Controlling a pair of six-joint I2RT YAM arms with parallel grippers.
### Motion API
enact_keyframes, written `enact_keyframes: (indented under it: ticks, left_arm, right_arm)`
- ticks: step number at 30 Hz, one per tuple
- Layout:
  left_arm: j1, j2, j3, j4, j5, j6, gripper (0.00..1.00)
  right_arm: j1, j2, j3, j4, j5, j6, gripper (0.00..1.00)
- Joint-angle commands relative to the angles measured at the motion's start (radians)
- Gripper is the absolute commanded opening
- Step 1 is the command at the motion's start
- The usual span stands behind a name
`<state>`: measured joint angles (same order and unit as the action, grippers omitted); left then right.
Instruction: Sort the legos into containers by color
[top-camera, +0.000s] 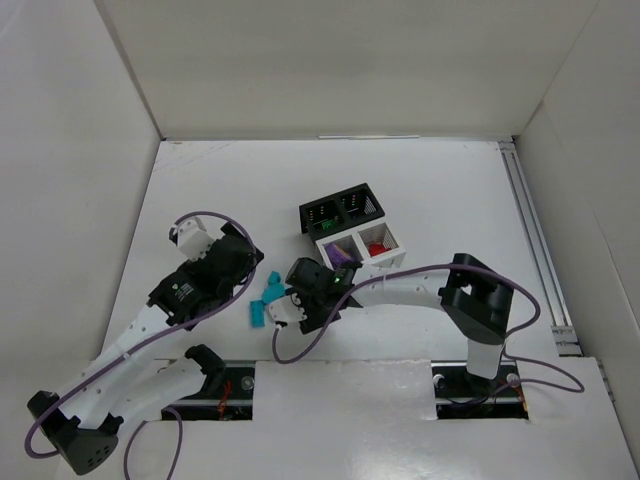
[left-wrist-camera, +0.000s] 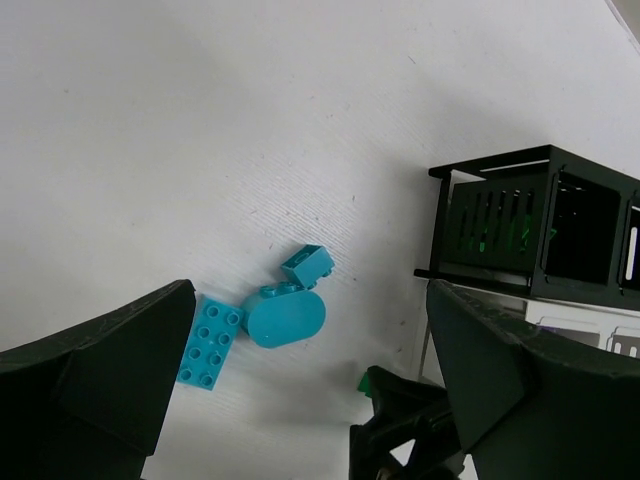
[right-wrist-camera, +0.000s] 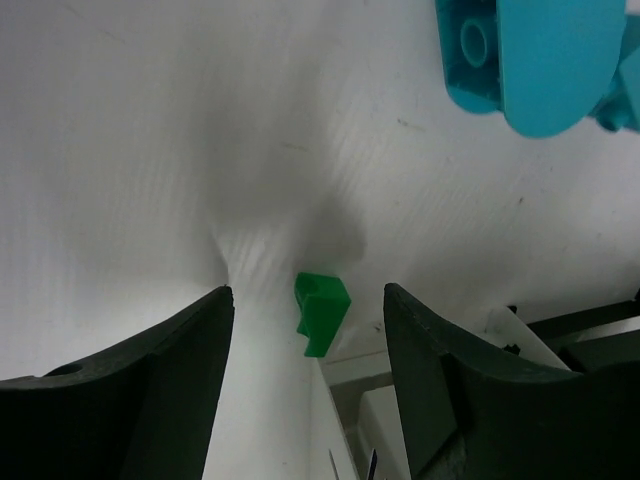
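Oval teal brick (left-wrist-camera: 285, 317), 8-stud plate (left-wrist-camera: 208, 343)

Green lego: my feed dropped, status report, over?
Right gripper open, jaws either side of green lego, not gripped. Left gripper open above three teal legos. White bin corner close beside the green lego.

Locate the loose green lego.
In the right wrist view, the green lego sits between the open right gripper's fingers, touching neither. It is next to the white bin, with the teal legos further out.
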<state>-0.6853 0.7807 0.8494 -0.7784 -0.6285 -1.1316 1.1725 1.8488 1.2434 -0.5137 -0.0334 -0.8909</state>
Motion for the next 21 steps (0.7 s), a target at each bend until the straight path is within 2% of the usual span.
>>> enact_keyframes:
  ticks: [1, 11, 12, 17, 21]
  left_arm:
    - [0.003, -0.001, 0.023, -0.025, -0.036, -0.022, 1.00]
    - [0.003, -0.011, 0.025, -0.038, -0.056, -0.031, 1.00]
    - [0.003, -0.011, 0.025, -0.048, -0.056, -0.031, 1.00]
    - [0.003, -0.020, 0.034, -0.058, -0.077, -0.043, 1.00]
    - [0.003, -0.020, 0.034, -0.058, -0.077, -0.043, 1.00]
  right_arm:
    - [-0.031, -0.003, 0.045, -0.002, 0.013, 0.015, 0.67]
    - [-0.059, 0.069, 0.087, -0.025, 0.082, 0.055, 0.64]
    - [-0.059, 0.078, 0.097, -0.025, 0.082, 0.055, 0.60]
    - [-0.059, 0.087, 0.097, -0.034, 0.073, 0.064, 0.58]
    - [-0.059, 0.096, 0.097, -0.045, 0.064, 0.064, 0.49]
